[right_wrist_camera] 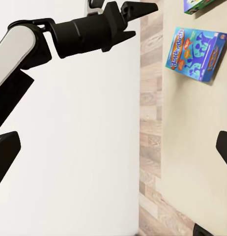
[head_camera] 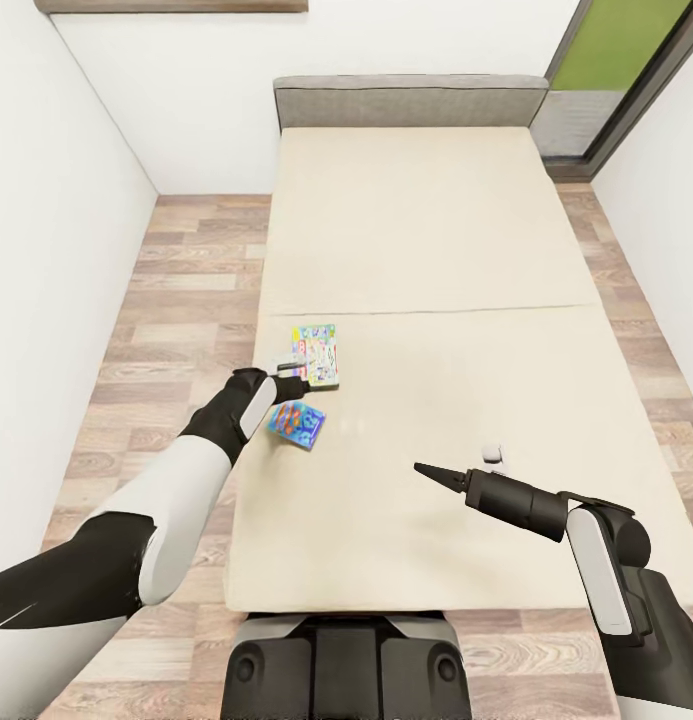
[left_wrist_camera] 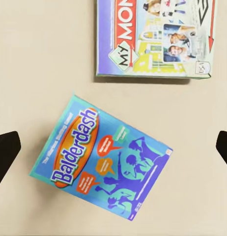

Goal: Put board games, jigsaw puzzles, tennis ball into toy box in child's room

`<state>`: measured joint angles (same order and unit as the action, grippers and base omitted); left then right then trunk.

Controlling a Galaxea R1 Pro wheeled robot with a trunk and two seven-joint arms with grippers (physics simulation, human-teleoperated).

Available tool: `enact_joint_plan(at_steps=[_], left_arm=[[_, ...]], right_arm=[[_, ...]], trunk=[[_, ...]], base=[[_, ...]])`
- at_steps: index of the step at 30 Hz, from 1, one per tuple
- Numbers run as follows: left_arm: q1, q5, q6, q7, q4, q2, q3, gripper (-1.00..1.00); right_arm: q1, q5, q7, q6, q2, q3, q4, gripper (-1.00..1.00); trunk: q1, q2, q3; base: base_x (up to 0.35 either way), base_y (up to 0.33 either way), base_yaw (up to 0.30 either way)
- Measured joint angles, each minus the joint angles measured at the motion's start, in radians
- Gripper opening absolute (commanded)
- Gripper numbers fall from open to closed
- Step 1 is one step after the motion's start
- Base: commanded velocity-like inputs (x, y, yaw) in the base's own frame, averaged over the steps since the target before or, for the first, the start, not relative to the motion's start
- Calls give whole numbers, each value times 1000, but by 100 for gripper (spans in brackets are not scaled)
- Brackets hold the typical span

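L gripper jaws wide over Balderdash box, on bed.

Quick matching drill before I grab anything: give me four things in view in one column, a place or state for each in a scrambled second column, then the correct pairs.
Things:
1. Balderdash box
2. My Monopoly box
3. left gripper
4. right gripper

Places or states:
A. lies flat on the bed, farther from the foot end than the other game
B. held over the bed's middle, away from both games
C. blue cover, turned at an angle, directly under a wrist camera
D. open, above the two games near the bed's left edge

Pairs: 1-C, 2-A, 3-D, 4-B
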<state>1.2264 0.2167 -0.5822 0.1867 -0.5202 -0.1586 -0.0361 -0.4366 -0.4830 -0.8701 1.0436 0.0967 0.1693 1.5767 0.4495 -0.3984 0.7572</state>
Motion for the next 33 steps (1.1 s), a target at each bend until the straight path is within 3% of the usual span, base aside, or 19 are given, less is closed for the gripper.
enact_joint_plan(at_steps=[7,19,33], left_arm=[[27,1,-4,13,4,9,0,100],[76,8,-16,106,9,29,1,100],[86,9,-14,115,10,28,2,100]], right_arm=[[0,0,7,0,0,-1,-1,100],[0,0,11,0,0,-1,-1,100],[0,0,11,0,0,0,-1,100]], trunk=[[0,0,12],[0,0,31],[0,0,55]], base=[[0,0,0],[0,0,0],[0,0,0]])
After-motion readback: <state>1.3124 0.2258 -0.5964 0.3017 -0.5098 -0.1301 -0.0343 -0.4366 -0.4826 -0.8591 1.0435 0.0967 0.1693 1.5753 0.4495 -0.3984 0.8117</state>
